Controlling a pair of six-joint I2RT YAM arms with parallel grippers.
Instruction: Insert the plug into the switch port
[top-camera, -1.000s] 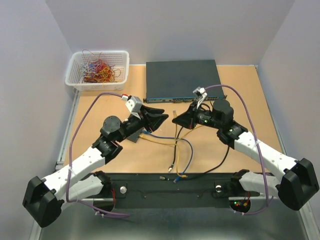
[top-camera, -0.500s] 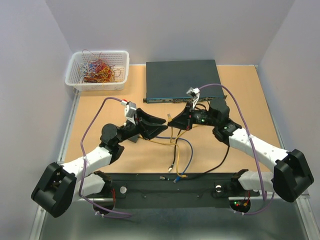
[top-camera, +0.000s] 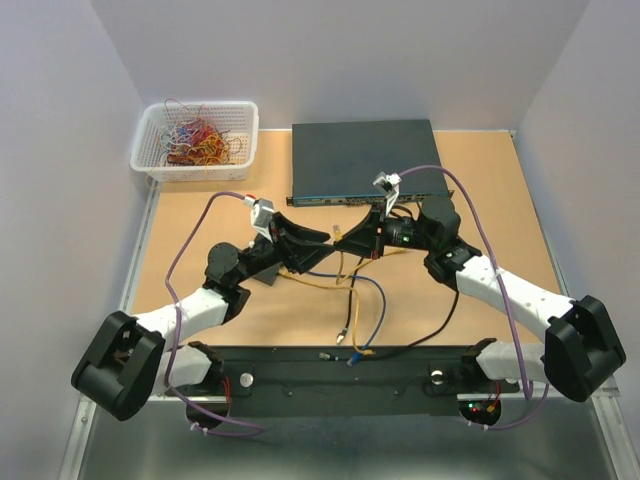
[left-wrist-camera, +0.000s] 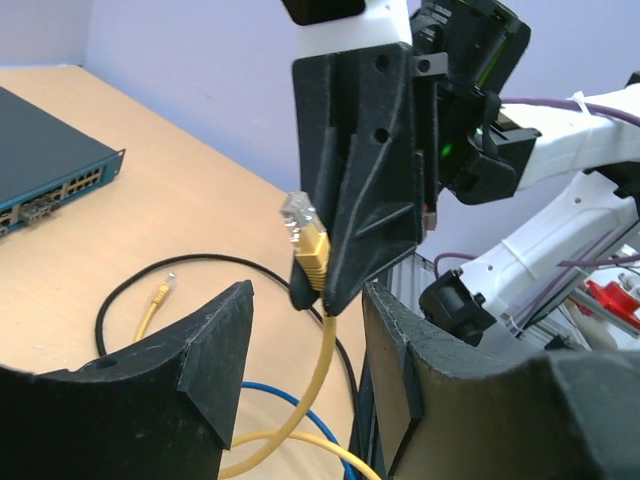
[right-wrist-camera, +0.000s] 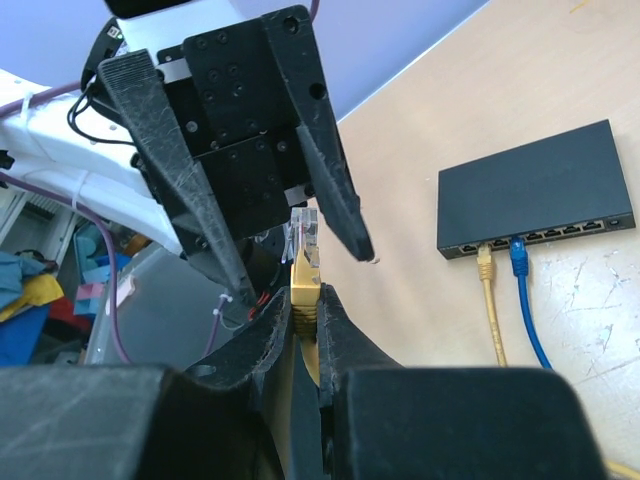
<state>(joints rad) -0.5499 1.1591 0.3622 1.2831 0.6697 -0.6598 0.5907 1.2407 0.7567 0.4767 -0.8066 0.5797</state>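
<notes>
The right gripper (right-wrist-camera: 305, 300) has its black fingers pinched tight on the yellow rubber boot of the plug (left-wrist-camera: 303, 228), a clear plastic network connector whose tip stands proud of the fingertips. The left gripper (left-wrist-camera: 307, 295) faces it with jaws wide apart, one finger either side of that grip, touching nothing. They meet in the air above the light wooden table (top-camera: 500, 180). The small flat black switch box (right-wrist-camera: 535, 190) lies on the table well apart from the plug, with a yellow lead (right-wrist-camera: 490, 300) and a blue lead (right-wrist-camera: 525, 300) already seated in its row of sockets. This looks like a handover or re-grip, with insertion not yet begun. Next, the left jaws should close squarely on the boot without tilting the plug, which must then be lined up with a free switch port (right-wrist-camera: 565, 233)
</notes>
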